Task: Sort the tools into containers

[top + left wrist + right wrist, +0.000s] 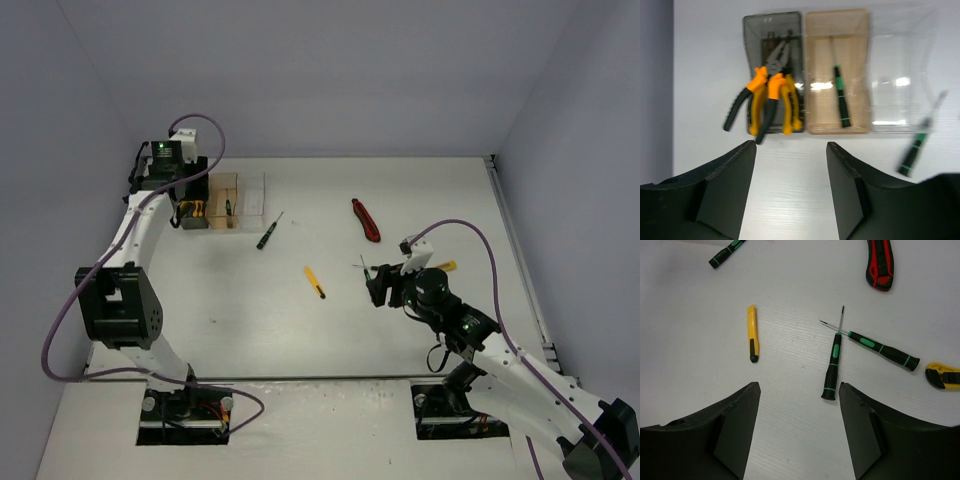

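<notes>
1. White table (420,200), walled in pale grey, carries everything; three bins stand in a row at its far left.
2. Done so far: the dark bin (748,60) holds three pairs of pliers (775,82), their orange handles hanging over its near wall. The amber bin (860,60) holds one green screwdriver (841,95). The clear bin (900,50) shows nothing inside.
3. What is left looks to me like the larger share.
   - A stray screwdriver (915,147) lies on the table just beside the clear bin.
   - Farther out lie a yellow knife (753,335) and two crossed screwdrivers (832,365).
   - Beyond them are a red-and-black handle (879,262), likely another knife, and a second yellow knife (942,376) at the edge of the right wrist view.
4. Left tool (790,195) hangs above the table just in front of the bins, jaws well apart, holding and touching nothing.
5. Right tool (799,430) hovers over the crossed screwdrivers, jaws also wide and empty; the one with its handle pointing toward the camera lies nearest the gap.
</notes>
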`<state>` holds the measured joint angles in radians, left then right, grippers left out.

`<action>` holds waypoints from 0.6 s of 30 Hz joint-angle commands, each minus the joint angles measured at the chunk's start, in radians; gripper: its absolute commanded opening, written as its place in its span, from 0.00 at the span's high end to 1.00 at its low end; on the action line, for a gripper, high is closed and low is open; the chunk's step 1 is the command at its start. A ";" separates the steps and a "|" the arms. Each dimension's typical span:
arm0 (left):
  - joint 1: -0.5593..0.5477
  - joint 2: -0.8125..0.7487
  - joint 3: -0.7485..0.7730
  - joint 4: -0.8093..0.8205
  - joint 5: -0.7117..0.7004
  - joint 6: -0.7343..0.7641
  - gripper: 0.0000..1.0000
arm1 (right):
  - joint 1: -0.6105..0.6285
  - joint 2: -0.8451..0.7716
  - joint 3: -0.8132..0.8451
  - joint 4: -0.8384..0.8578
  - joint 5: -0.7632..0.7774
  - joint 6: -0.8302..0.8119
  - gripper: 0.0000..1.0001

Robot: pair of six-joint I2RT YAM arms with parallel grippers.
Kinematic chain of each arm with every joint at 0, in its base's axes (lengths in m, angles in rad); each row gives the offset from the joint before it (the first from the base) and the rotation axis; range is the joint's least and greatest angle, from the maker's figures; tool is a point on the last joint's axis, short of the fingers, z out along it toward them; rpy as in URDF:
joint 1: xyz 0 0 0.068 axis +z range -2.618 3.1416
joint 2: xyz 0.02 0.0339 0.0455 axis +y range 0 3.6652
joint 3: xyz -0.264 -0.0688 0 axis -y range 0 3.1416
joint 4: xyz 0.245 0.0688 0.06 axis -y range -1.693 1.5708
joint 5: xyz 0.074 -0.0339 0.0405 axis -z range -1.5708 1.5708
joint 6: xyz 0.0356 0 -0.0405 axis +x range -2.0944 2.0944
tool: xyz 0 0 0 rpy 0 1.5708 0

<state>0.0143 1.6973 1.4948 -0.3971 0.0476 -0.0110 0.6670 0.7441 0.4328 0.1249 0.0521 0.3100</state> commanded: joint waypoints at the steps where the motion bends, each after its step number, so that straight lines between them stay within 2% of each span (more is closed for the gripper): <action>1: -0.129 -0.157 0.022 -0.074 -0.005 -0.221 0.45 | -0.006 0.015 0.041 0.076 0.017 -0.009 0.38; 4: -0.249 -0.233 -0.064 -0.065 -0.033 -0.343 0.42 | -0.006 0.031 0.056 0.074 0.029 -0.004 0.38; 7: -0.359 -0.270 -0.174 -0.060 -0.118 -0.453 0.40 | -0.006 0.039 0.063 0.067 0.046 0.006 0.39; 11: -0.523 -0.278 -0.254 -0.034 -0.184 -0.529 0.39 | -0.006 0.037 0.064 0.060 0.065 0.017 0.39; 14: -0.585 -0.237 -0.282 -0.008 -0.237 -0.505 0.39 | -0.006 0.027 0.064 0.052 0.069 0.021 0.39; 18: -0.568 -0.134 -0.216 -0.018 -0.291 -0.336 0.39 | -0.006 0.006 0.055 0.042 0.055 0.029 0.39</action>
<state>-0.5812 1.5103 1.1976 -0.4574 -0.1323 -0.4494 0.6670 0.7750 0.4454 0.1232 0.0834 0.3208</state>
